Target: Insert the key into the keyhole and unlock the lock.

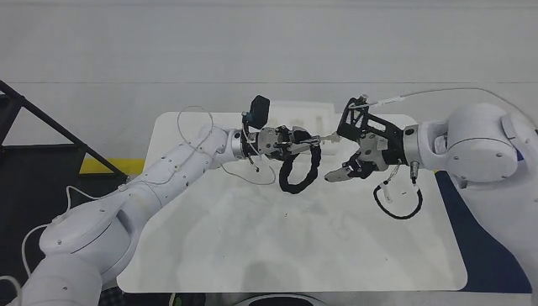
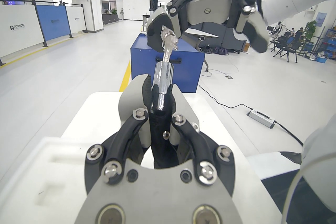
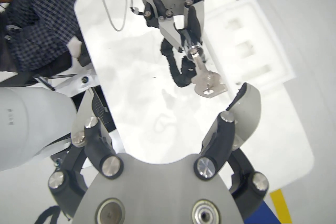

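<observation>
Nearest the left wrist, the left gripper (image 2: 159, 89) is closed on the lock barrel (image 2: 163, 78), its pads clamped on the rear part of the chromed cylinder, which is held clear above the surface (image 1: 252, 239). The black cable (image 1: 298, 171) hangs from the barrel in a loop towards the surface. The key (image 2: 170, 38) sits with its shank in the keyhole at the barrel's free end. Its long axis runs in line with the barrel's, and its flat head points away from the left gripper, towards the right gripper (image 2: 208, 37). The right gripper is wide open and holds nothing. One of its pads (image 2: 157, 30) stands just beside the key head, and contact cannot be confirmed from these views; the other finger is well apart. Beyond lies a white foam tray (image 3: 262, 33) with moulded recesses. Assessment: the key is small, light, stiff metal with smooth faces, liable to slip if pinched at an edge. It is best taken across the two flat faces of the head, so that a twist about the long axis can be applied. The barrel is rigid and slick and may turn within the left gripper. The cable is limp and offers no support.
</observation>
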### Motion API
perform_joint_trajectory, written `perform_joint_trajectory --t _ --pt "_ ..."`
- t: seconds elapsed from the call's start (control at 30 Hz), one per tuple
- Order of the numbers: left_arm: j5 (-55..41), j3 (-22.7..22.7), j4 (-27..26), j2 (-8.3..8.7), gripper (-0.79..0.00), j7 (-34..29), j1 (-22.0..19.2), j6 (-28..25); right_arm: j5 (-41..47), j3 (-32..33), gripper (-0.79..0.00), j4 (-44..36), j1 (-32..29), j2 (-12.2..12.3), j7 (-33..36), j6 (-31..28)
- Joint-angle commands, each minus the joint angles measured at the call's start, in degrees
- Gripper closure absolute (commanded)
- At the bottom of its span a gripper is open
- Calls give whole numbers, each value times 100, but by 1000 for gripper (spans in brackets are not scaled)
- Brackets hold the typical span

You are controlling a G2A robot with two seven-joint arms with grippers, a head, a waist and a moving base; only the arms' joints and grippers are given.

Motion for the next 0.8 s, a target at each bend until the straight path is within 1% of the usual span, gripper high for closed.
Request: perform_joint_trajectory --t 0.0,0.17,0.4,0.6,0.77 --pt "-18 -13 17 -8 0 7 39 7 -636 90 -785 -114 -120 30 -299 -96" --pt "-220 37 75 -17 0 7 85 7 -1457 274 -785 -528 -494 106 -785 -700" --pt "-664 367 148 -44 0 7 7 7 -1995 390 -785 -903 -945 171 -1286 -1207" --pt "-877 682 173 -80 0 7 -204 7 -2317 297 -785 -1008 -1070 179 -1429 -1272" --pt "-864 682 200 -106 0 7 -215 7 -2420 173 -785 -1035 -1080 171 -1518 -1324"
